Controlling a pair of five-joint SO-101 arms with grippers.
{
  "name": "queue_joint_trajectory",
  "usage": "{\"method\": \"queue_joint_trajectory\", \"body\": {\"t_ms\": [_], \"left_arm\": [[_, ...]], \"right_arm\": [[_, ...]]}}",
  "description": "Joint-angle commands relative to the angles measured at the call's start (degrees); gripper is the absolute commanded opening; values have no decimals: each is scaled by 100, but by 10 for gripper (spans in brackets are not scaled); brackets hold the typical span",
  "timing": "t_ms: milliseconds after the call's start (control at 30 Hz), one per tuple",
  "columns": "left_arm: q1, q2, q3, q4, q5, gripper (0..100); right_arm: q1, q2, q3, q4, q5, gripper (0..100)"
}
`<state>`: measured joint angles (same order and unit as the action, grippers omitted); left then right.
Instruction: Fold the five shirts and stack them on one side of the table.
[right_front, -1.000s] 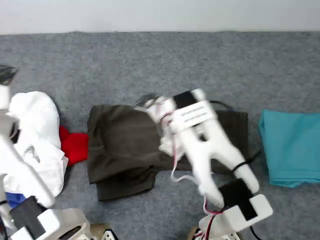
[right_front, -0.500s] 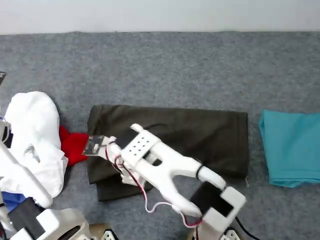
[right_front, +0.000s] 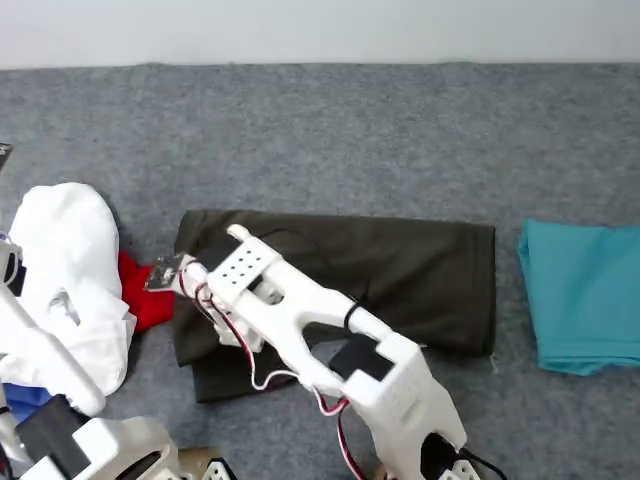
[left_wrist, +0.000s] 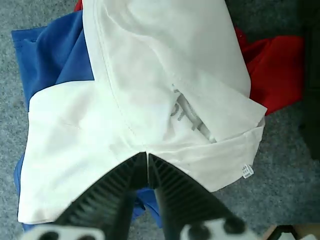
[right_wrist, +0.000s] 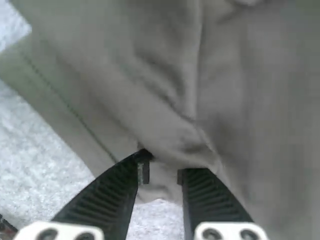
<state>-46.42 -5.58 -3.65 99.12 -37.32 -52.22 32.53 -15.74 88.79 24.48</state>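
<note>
**Right pincer.** The right pincer (right_wrist: 162, 167) stood with its jaws a narrow gap apart. Its tips were set against a raised fold of the dark olive-brown cloth shirt (right_wrist: 225, 75), close to that shirt's edge. The grey carpet-like covering of the bench (right_wrist: 30, 170) showed just beyond that edge. In the high view the right pincer (right_front: 163, 272) sat at the left edge of the dark olive-brown shirt (right_front: 420, 270). Its white arm lay diagonally over the shirt's lower left part.

**Left pincer.** The left pincer (left_wrist: 147, 157) had its jaws closed together. Its tips hung above the crumpled white cloth shirt (left_wrist: 150, 60). Whether any cloth was caught between the jaws could not be told.

**Shirts.**
- The dark olive-brown shirt lay folded over into a long strip in the middle of the bench (right_front: 350, 130), with a folded flap at its lower left corner.
- The bright red cloth shirt (right_front: 150, 290) lay just beside its left edge, partly under the white shirt (right_front: 65, 250).
- The royal-blue cloth shirt (left_wrist: 55, 55) lay beneath the white shirt, showing past its edges.
- The red shirt (left_wrist: 277, 70) protruded from the opposite side of that heap.
- The folded teal cloth shirt (right_front: 585, 295) lay alone at the right side of the bench, apart from the dark shirt.
</note>
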Motion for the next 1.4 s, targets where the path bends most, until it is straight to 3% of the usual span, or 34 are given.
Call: {"method": "queue_joint_trajectory", "body": {"t_ms": [0, 300, 800, 1000, 1133, 1367], "left_arm": [[-53, -290, -22, 79, -44, 15], [-53, -290, -22, 70, -44, 15], [-53, -290, -22, 53, -44, 15], [-53, -290, -22, 53, -44, 15], [-53, -290, -22, 53, -44, 15], [-53, -290, -22, 53, -44, 15]], "right_arm": [[347, 48, -642, 127, -53, 76], [295, 48, -1547, 1393, -35, 103], [-813, -84, -1547, 980, -26, 125], [-813, 479, -1565, 708, -18, 117], [-778, 664, -1802, 690, -18, 7], [-92, 646, -2277, 673, -9, 10]]}}
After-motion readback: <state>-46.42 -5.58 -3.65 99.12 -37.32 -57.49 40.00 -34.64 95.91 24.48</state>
